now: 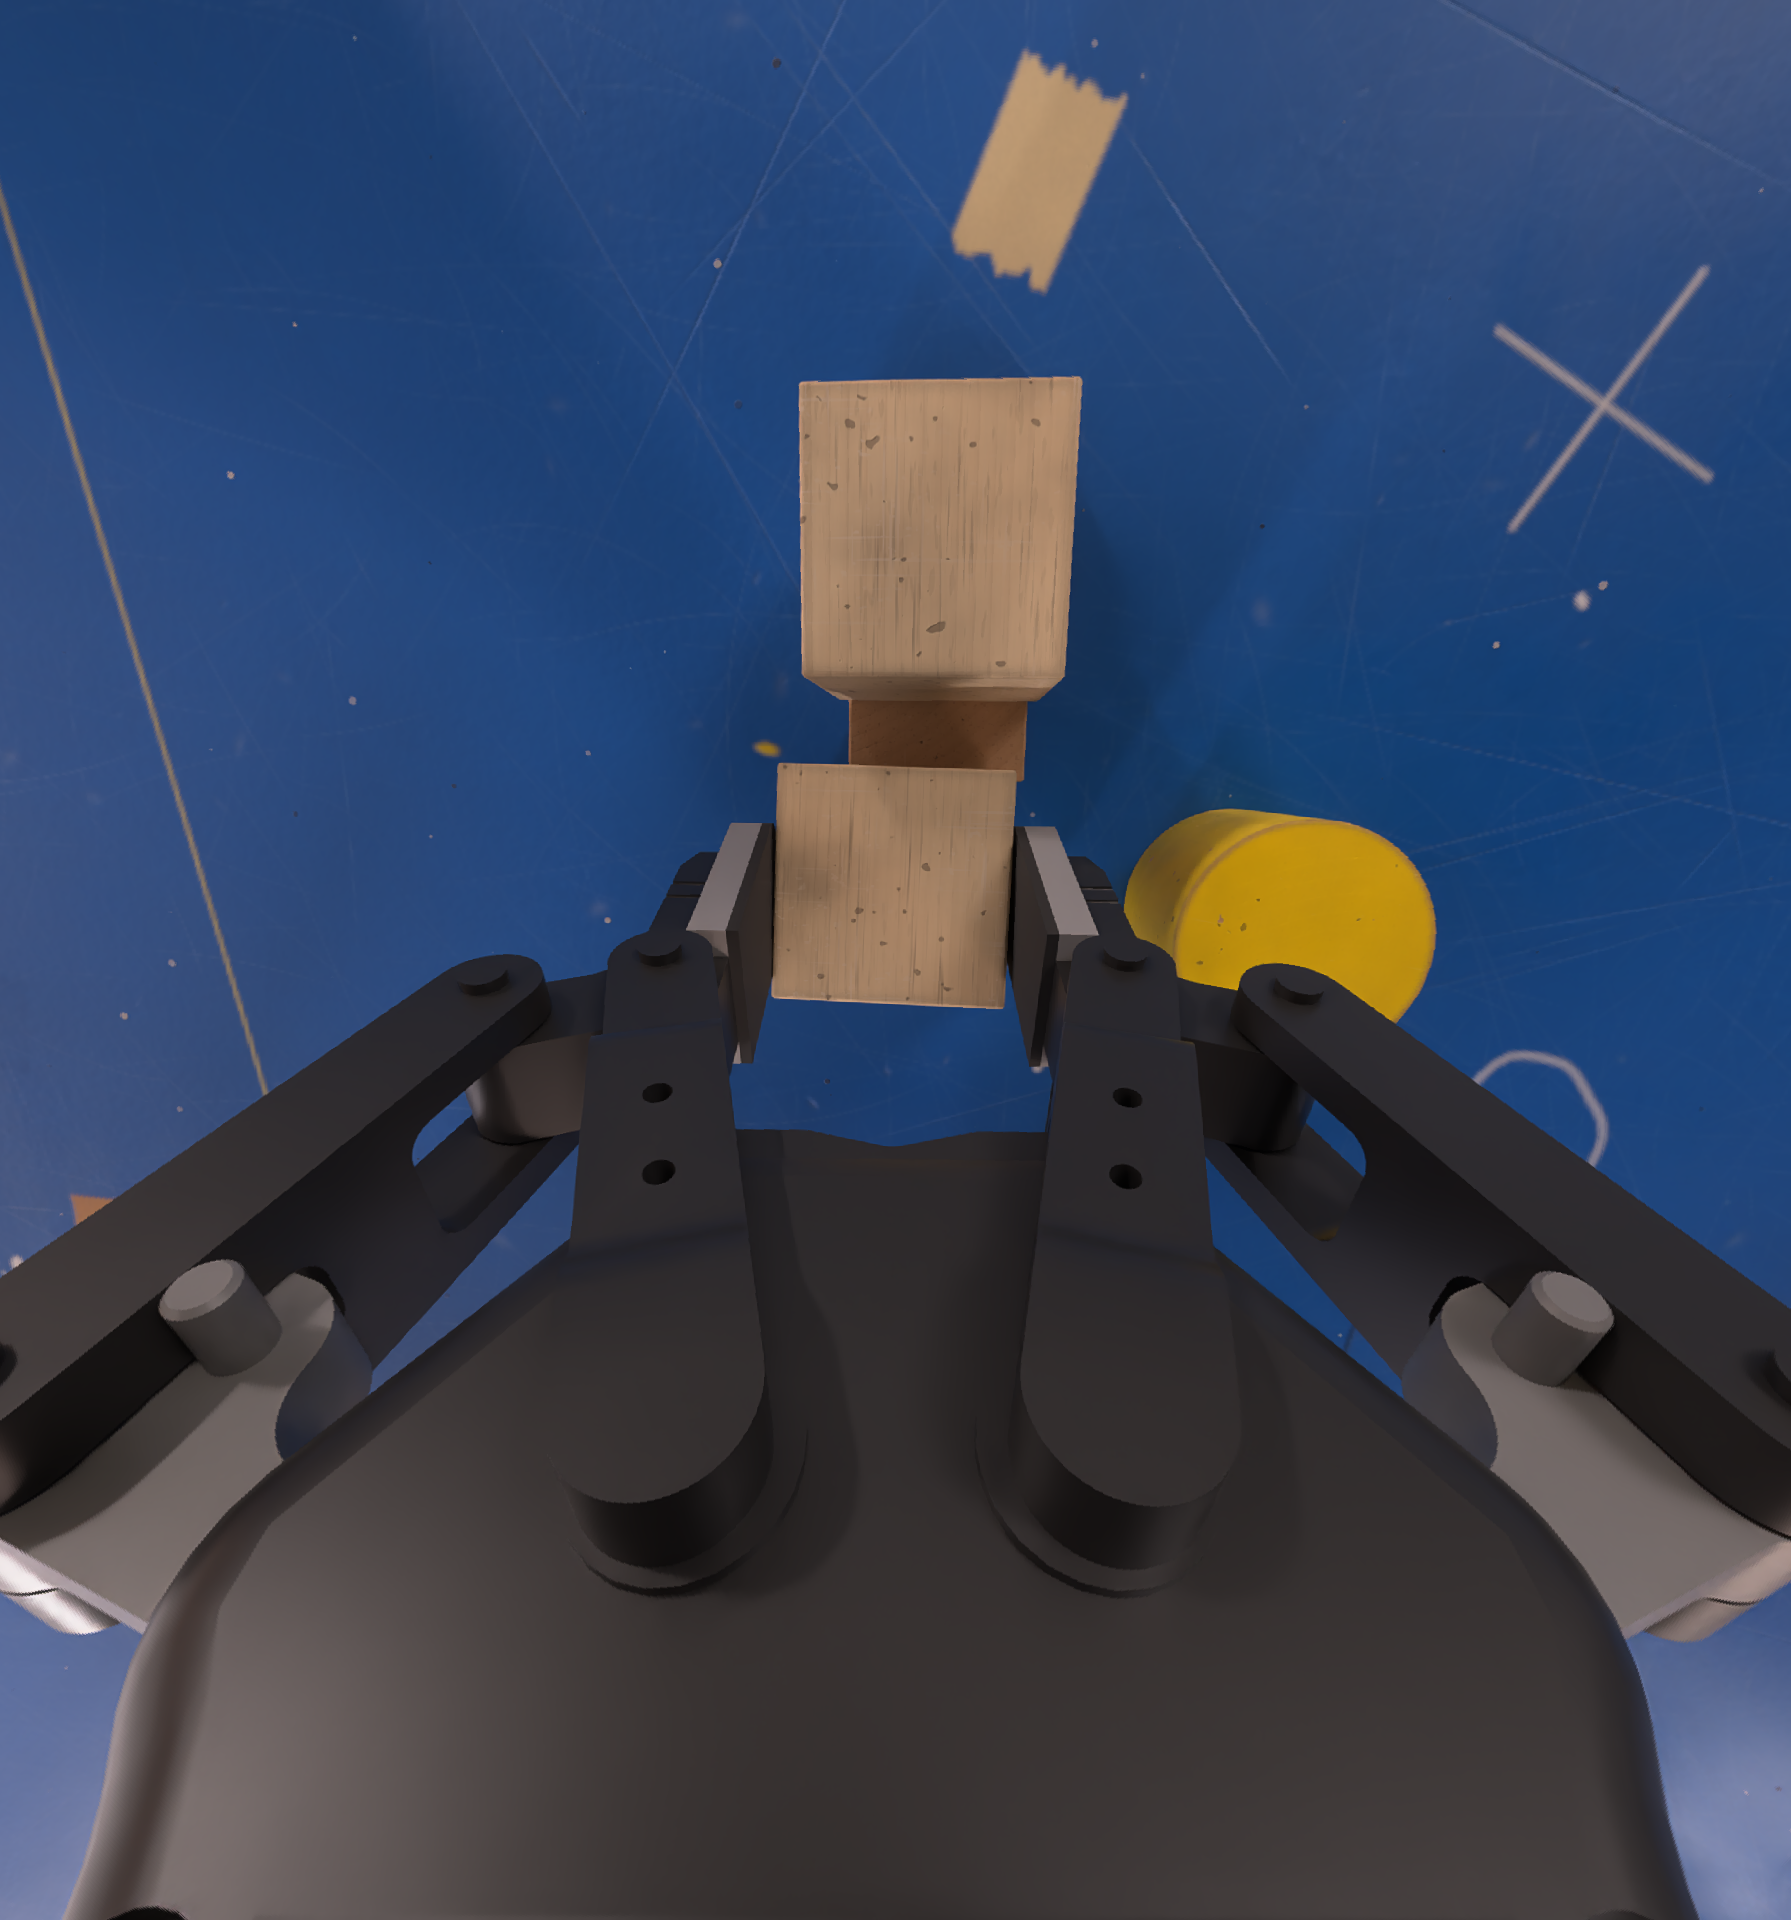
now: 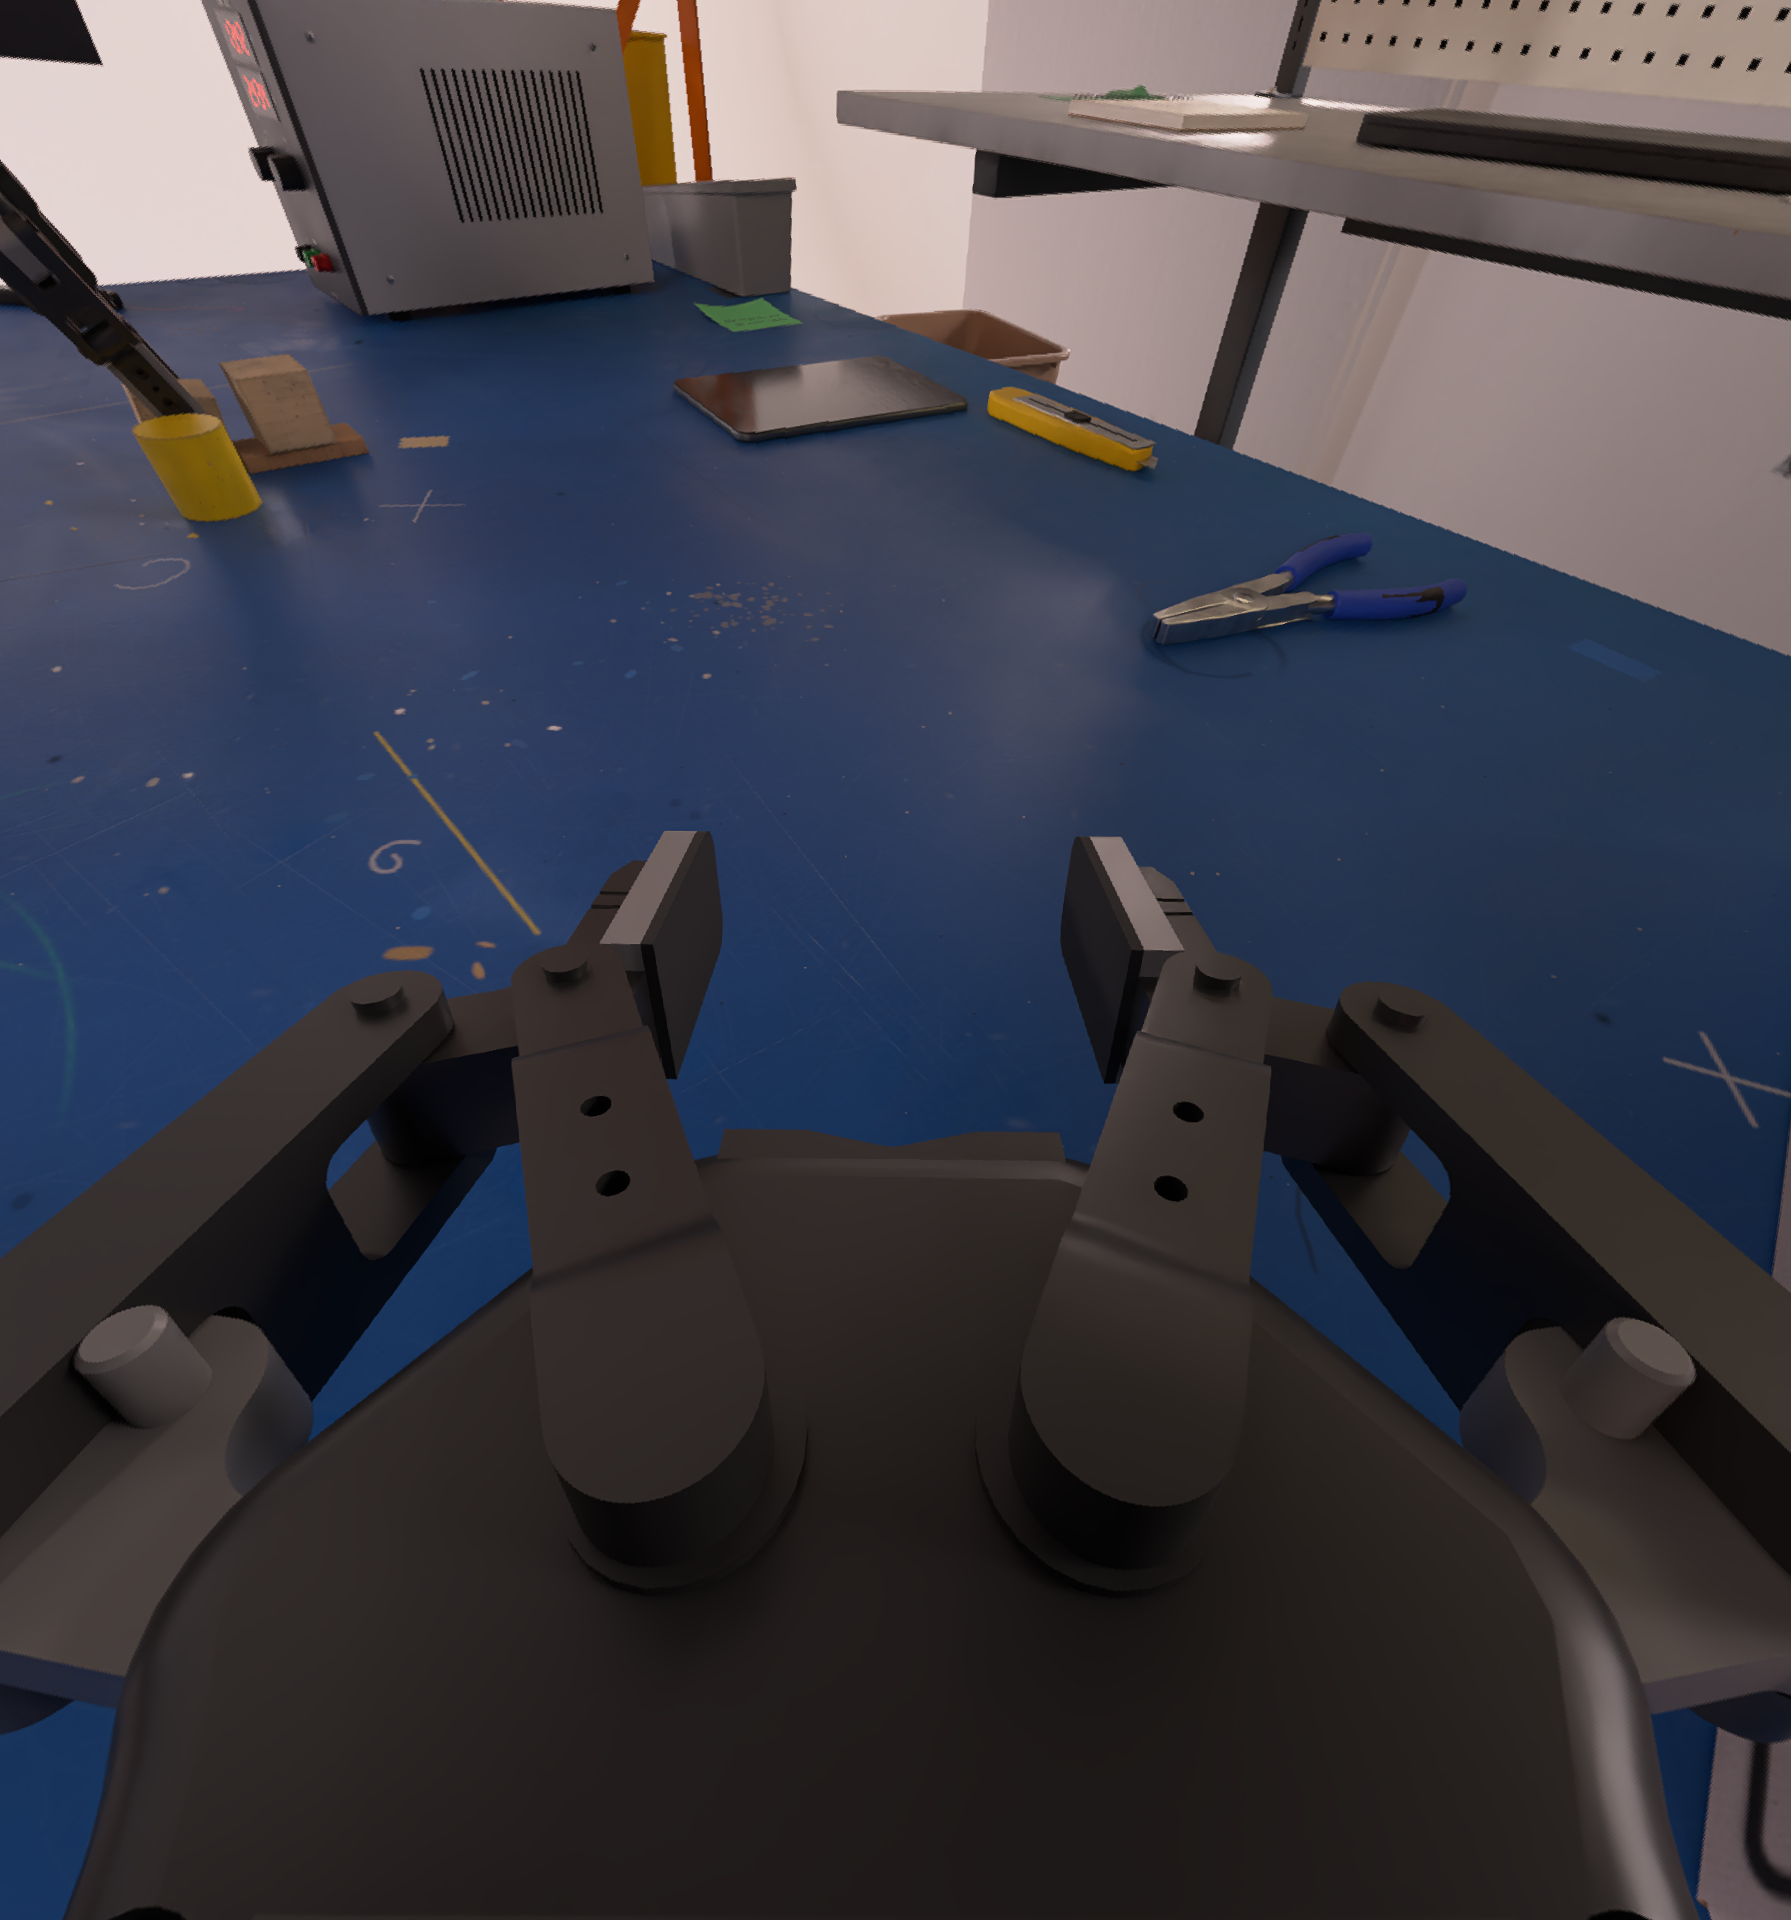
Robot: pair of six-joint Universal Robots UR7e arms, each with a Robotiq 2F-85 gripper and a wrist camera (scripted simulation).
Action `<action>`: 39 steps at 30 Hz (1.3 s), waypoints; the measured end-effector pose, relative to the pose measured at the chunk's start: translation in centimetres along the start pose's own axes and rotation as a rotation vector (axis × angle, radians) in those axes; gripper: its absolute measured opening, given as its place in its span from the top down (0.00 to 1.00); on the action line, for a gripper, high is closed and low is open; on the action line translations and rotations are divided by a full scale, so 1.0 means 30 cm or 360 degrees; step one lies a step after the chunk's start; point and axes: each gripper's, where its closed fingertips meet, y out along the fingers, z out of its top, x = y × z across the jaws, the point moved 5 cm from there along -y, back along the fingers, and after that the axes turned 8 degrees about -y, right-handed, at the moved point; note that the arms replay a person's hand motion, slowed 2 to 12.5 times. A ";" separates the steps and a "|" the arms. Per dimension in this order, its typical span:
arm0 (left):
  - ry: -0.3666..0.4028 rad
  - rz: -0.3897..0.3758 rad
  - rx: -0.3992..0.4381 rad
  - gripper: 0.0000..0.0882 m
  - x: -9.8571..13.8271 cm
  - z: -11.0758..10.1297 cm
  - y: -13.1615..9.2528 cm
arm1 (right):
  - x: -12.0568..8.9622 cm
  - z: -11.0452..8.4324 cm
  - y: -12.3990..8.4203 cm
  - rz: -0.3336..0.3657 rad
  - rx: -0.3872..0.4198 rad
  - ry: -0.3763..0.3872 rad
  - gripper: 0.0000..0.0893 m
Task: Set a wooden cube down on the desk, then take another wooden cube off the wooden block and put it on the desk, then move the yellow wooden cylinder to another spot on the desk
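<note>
- Seen from the left wrist camera looking down its own fingers, the left gripper [image 1: 891, 914] pinches a wooden cube [image 1: 891, 883] between its two pads, one pad pressed on each side face.
- Whether this cube rests on the blue desk [image 1: 351, 623] or hangs just above it cannot be told from here.
- Just beyond the held cube sits the wooden block [image 1: 938, 738], a flat brown piece, with a second wooden cube [image 1: 932, 530] on top of it.
- Beside the gripper, on its right, stands the yellow wooden cylinder [image 1: 1286, 904], upright on the desk and near the right finger, not touching it.
- Farther off on the desk lie a strip of tan tape [image 1: 1036, 171] and a chalk cross [image 1: 1603, 400].
- From the right wrist camera, the right gripper [image 2: 891, 945] hovers over bare desk with its fingers spread wide, holding nothing, well apart from the blocks.
- Beyond it lie blue-handled pliers [image 2: 1296, 597], a yellow utility knife [image 2: 1067, 426], a dark tablet [image 2: 818, 395] and a grey power supply [image 2: 434, 145].
- Judged from this, the first step is in hand: setting the first cube down.
- Next, the left gripper likely needs to lower the cube flat, spread its fingers, and rise clear without nudging the cylinder or the block.
</note>
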 end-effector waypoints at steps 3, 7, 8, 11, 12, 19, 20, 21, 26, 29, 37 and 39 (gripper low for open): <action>0.0015 -0.0004 0.0004 0.56 -0.003 0.002 -0.008 | 0.001 -0.001 0.000 -0.0002 -0.0001 0.0000 0.34; 0.0022 -0.0019 0.0027 0.56 -0.009 0.009 -0.032 | 0.003 -0.002 -0.001 -0.0003 -0.0001 0.0006 0.34; 0.0023 -0.0025 0.0036 0.56 -0.010 0.011 -0.041 | 0.004 -0.002 -0.001 -0.0003 0.0000 0.0008 0.34; 0.0032 -0.0041 0.0073 0.56 -0.014 0.021 -0.076 | 0.005 -0.002 -0.002 -0.0002 0.0005 0.0016 0.34; 0.0038 -0.0043 0.0088 0.56 -0.016 0.026 -0.090 | 0.006 -0.002 -0.002 -0.0002 0.0007 0.0018 0.34; 0.0142 -0.0059 0.0240 0.56 -0.011 0.069 -0.219 | 0.007 -0.001 -0.003 0.0004 0.0017 0.0030 0.34; 0.0169 -0.0073 0.0268 0.56 -0.003 0.078 -0.241 | 0.007 -0.001 -0.003 0.0005 0.0018 0.0031 0.34; 0.0200 -0.0090 0.0297 0.56 0.007 0.086 -0.263 | 0.007 -0.002 -0.003 0.0005 0.0017 0.0031 0.34; 0.0404 -0.0194 0.0433 0.56 0.088 0.126 -0.375 | 0.007 -0.003 -0.001 0.0010 0.0017 0.0032 0.34; 0.0577 -0.0266 0.0497 0.56 0.160 0.146 -0.431 | 0.006 -0.004 0.000 0.0016 0.0020 0.0035 0.34; 0.1143 -0.0450 0.0524 0.56 0.405 0.161 -0.496 | 0.010 -0.007 0.001 0.0037 0.0042 0.0058 0.34; 0.1280 -0.0481 0.0501 0.56 0.466 0.159 -0.492 | 0.011 -0.008 0.000 0.0043 0.0050 0.0066 0.34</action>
